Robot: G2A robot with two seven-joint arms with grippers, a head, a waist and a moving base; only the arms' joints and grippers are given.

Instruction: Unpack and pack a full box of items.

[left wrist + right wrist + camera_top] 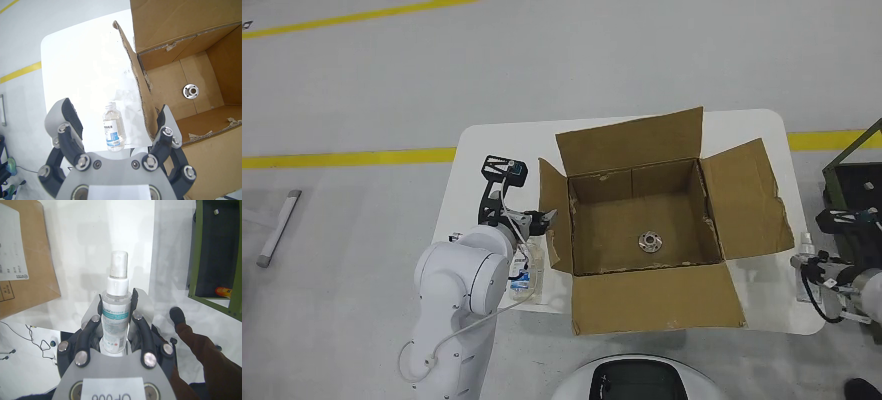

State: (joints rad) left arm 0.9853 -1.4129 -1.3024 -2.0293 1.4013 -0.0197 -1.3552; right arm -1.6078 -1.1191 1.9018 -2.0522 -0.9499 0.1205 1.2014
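Two bottles are out of the cardboard box [652, 300] and one part is inside it, so this looks like the tail of unpacking or the start of packing; I cannot tell which. Counted: one box with four flaps folded outward, one metal flange [191, 91] lying alone on the box floor, one clear bottle [114, 130] and one spray bottle [115, 313]. The clear bottle sits on the white tabletop [75, 66] near its edge, just beside the box's ragged side flap. The left claw [116, 108] hangs above it, released, with its pads spread wide and touching nothing. The right claw [117, 296] is clenched around the body of the spray bottle, nozzle pointing away from the wrist, over the tabletop's far side beyond the opposite flap. If unpacking is in hand, the next move probably calls for setting the spray bottle down and reaching in for the flange. If packing, the free claw must drop squarely onto the clear bottle without catching the flap.
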